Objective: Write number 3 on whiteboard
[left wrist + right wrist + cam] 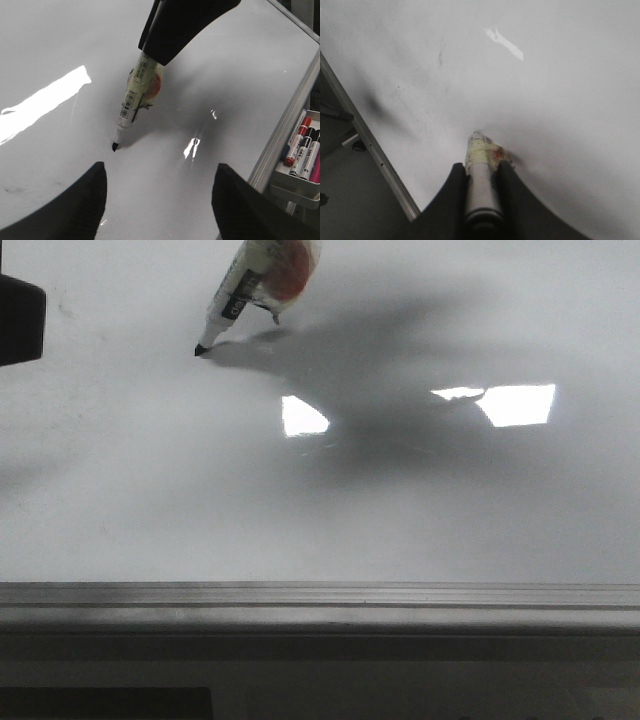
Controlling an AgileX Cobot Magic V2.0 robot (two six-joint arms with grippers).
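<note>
Jaws clamping marker [136,98], tray [295,187] holding markers [304,150]

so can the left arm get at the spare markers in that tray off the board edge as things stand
Probably yes. The left gripper is open and empty, and the tray of spare markers sits just beyond the whiteboard frame with nothing between. The right gripper, holding the marker, is off to the other side.

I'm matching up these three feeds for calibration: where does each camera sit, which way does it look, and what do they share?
Front view: low ahead of the robot, facing forward over the whiteboard; no gripper clearly shown.
Left wrist view: on the left arm, looking down past the open left gripper at the marker and a marker tray.
Right wrist view: on the right arm, looking along the right gripper clamping the marker.
All three share marker and whiteboard.
</note>
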